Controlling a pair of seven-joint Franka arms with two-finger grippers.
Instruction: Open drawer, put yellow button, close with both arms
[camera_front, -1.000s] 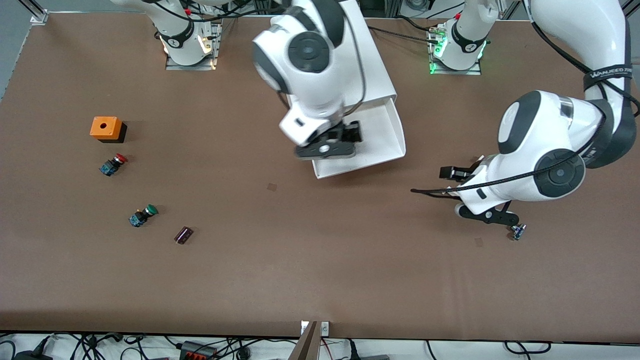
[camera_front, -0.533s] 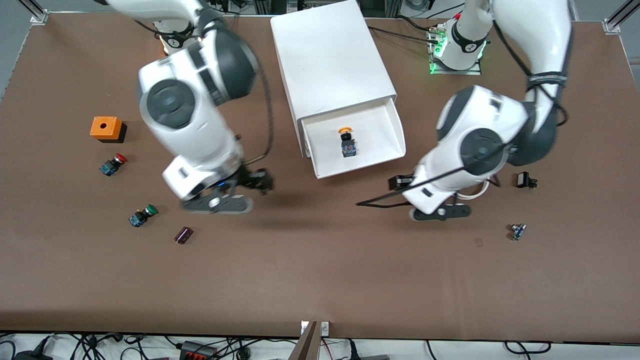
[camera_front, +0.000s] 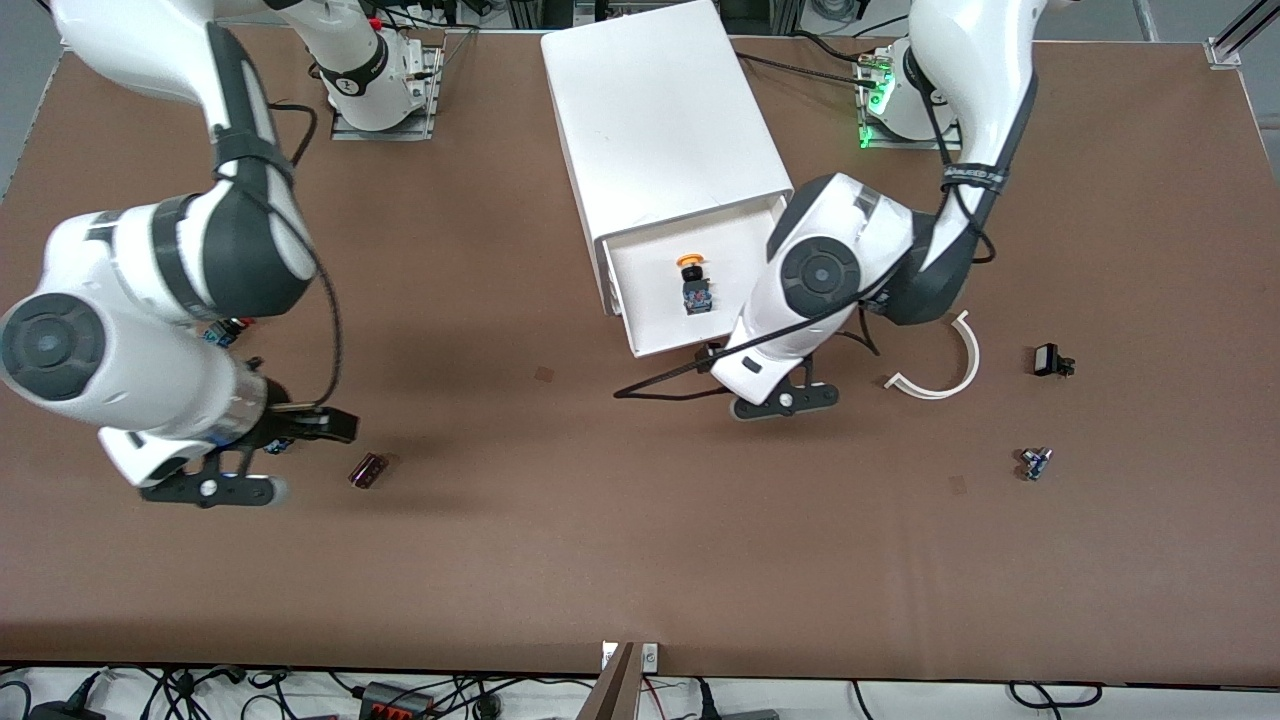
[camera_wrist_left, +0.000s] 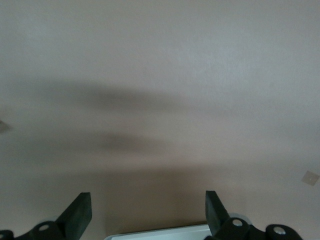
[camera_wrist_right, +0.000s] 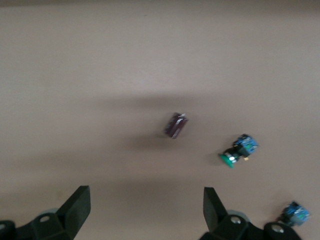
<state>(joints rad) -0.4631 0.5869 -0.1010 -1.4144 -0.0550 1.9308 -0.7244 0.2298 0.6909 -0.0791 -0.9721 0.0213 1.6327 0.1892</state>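
Yellow-capped yellow button (camera_front: 690, 283) — black neck, in open drawer (camera_front: 650, 340)

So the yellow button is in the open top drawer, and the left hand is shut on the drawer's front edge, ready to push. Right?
Not quite. The yellow button does lie in the open drawer, but the left hand is open and empty, over bare table just in front of the drawer's front edge. The left wrist view shows its fingers spread apart with nothing between them.
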